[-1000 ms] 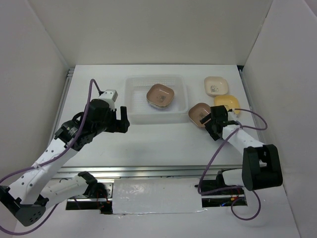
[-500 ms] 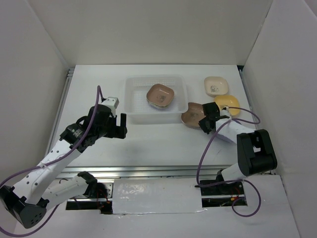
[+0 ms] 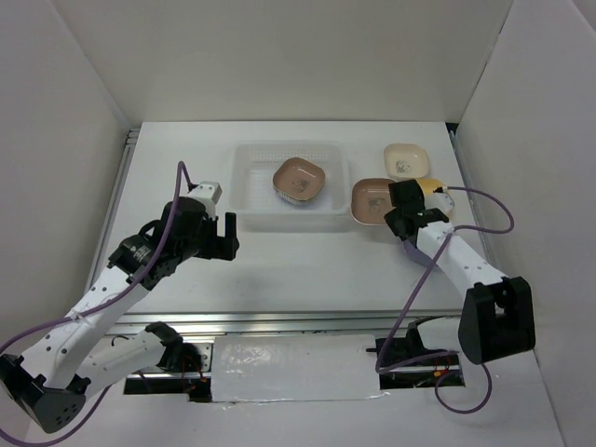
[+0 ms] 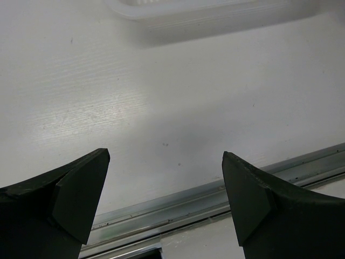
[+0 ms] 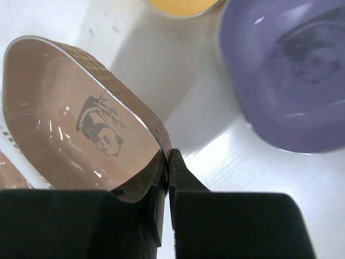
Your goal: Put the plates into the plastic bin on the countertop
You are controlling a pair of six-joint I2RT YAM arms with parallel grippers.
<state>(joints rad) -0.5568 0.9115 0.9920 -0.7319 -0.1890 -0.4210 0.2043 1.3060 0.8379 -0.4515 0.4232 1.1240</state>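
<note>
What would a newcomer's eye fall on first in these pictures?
The right gripper pinching the rim of a pink plate with a panda mark, just right of the bin. A second pink plate lies in the bin, and the left gripper hangs open over bare table near the bin's front-left corner.

Glossy brownish-pink plate [image 5: 64, 118]; translucent plastic bin [image 3: 251, 200]; matt white countertop [image 4: 161, 97], metal rail [image 4: 215, 193].
</note>
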